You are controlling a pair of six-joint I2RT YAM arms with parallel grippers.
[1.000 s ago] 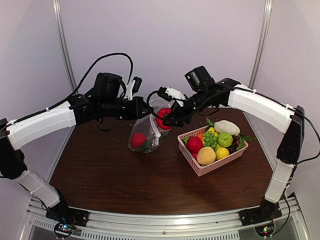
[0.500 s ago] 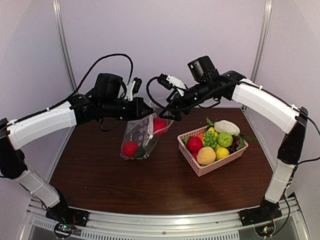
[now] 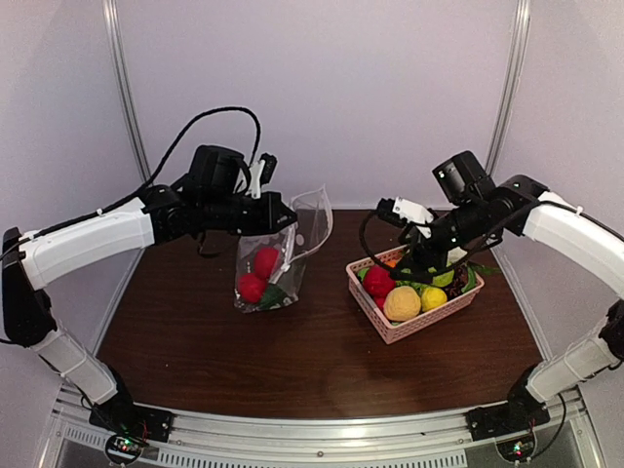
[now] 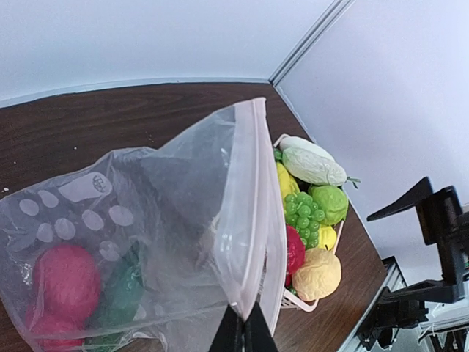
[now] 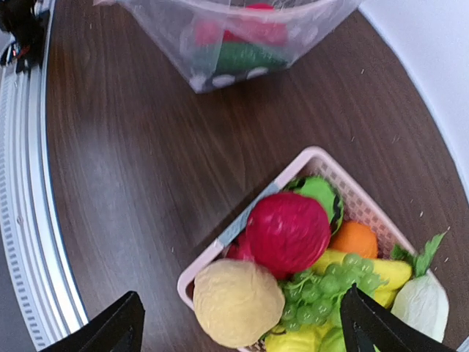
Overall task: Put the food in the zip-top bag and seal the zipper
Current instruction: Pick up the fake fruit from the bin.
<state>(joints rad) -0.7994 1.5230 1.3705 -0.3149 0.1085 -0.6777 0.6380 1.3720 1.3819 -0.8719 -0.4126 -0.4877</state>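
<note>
zip-top bag [image 3: 281, 261], 2 red fruits [image 3: 257, 275] inside, pinched by left gripper [image 4: 242, 331]; right gripper [image 5: 238, 326] spread wide above pink basket [image 5: 220, 246].

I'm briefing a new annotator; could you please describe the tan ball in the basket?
Find the pink lattice basket on the right of the table. The tan ball sits in its near corner, beside a red ball. It is pale and wrinkled among red, yellow and green pieces.
</note>
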